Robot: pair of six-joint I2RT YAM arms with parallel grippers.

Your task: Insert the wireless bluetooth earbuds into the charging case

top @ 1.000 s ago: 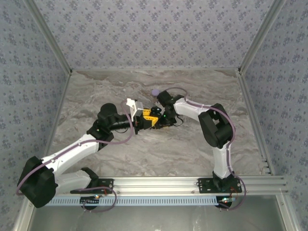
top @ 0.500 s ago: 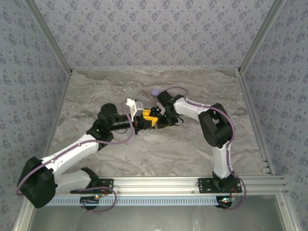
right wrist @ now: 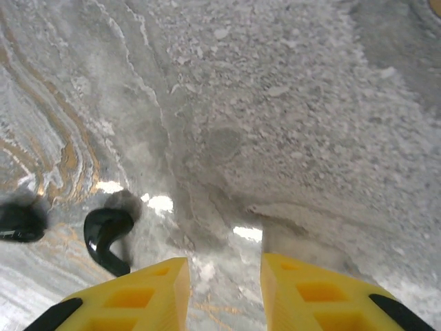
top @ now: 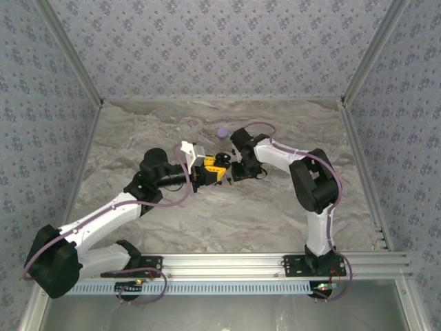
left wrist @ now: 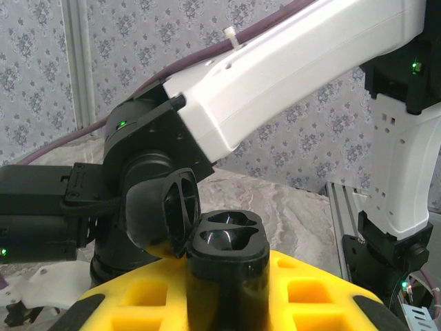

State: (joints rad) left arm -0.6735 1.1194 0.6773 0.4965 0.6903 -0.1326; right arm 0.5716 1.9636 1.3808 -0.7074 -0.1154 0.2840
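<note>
Left gripper [left wrist: 227, 298]: clamped on the upright charging case [left wrist: 227, 265], lid [left wrist: 169, 214] open, sockets [left wrist: 224, 233] seemingly empty.
Right gripper [right wrist: 224, 283]: spread, empty, over the table [right wrist: 289, 103].
Advice: keep the case level; lower each earbud straight in.

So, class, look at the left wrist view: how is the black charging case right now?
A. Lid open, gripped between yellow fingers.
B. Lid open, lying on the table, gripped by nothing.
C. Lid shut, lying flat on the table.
A: the charging case stands clamped between the left gripper and its yellow fingers, with the lid swung open.
</note>
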